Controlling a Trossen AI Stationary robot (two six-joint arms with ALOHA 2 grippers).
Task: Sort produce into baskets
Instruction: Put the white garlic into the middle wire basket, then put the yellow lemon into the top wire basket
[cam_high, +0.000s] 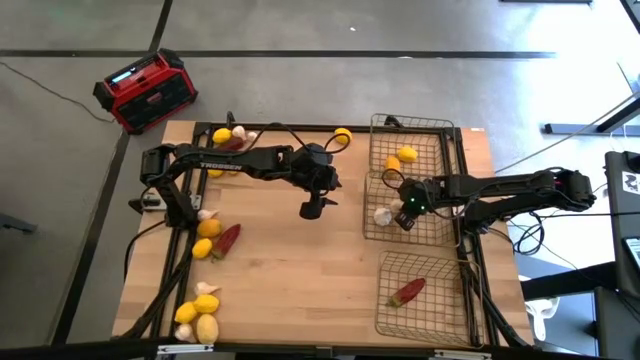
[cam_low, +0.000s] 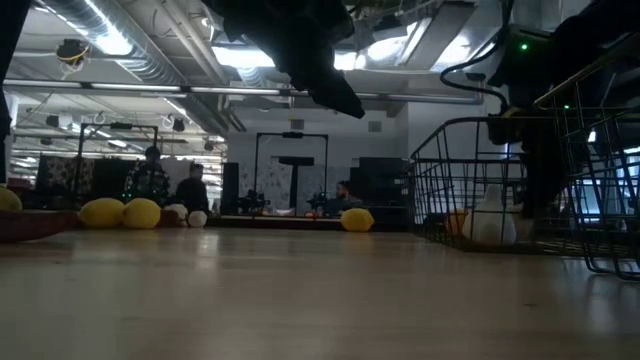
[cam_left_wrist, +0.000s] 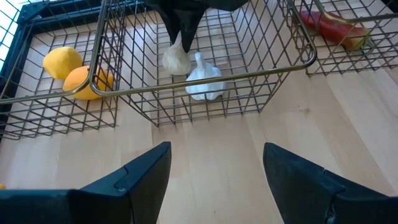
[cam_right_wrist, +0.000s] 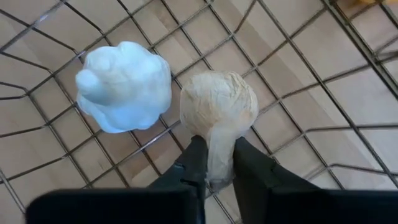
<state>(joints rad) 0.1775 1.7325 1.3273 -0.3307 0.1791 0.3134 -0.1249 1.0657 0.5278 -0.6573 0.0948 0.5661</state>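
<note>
Three wire-mesh baskets stand in a row along the table's right side. The far basket (cam_high: 430, 140) holds a lemon and an orange fruit, and the near basket (cam_high: 440, 310) holds a chili pepper (cam_high: 408, 291). In the middle basket (cam_high: 440, 228) a white garlic bulb (cam_right_wrist: 123, 84) lies on the mesh. Beside it is a tan garlic bulb (cam_right_wrist: 219, 106), with my right gripper (cam_right_wrist: 217, 168) shut on it. My left gripper (cam_left_wrist: 214, 174) hangs open over the table's middle (cam_high: 312, 208), facing that basket, with nothing between its fingers. My right gripper pinches the tan garlic bulb's stem (cam_right_wrist: 217, 155) between its two fingers (cam_right_wrist: 194, 163). The fingers come from above, pointing steeply down into the middle basket. The bulb hangs below them, stem up, low over the mesh floor beside the white bulb; whether it rests on the mesh I cannot tell.
Loose lemons (cam_high: 205, 250), garlic bulbs (cam_high: 207, 288) and a chili pepper (cam_high: 227, 240) lie along the table's left side. More lie at the far left (cam_high: 228, 137), and one lemon (cam_high: 343, 135) at the far edge. A red-and-black radio (cam_high: 145, 90) sits beyond the far left corner. Bare wood lies in the middle.
</note>
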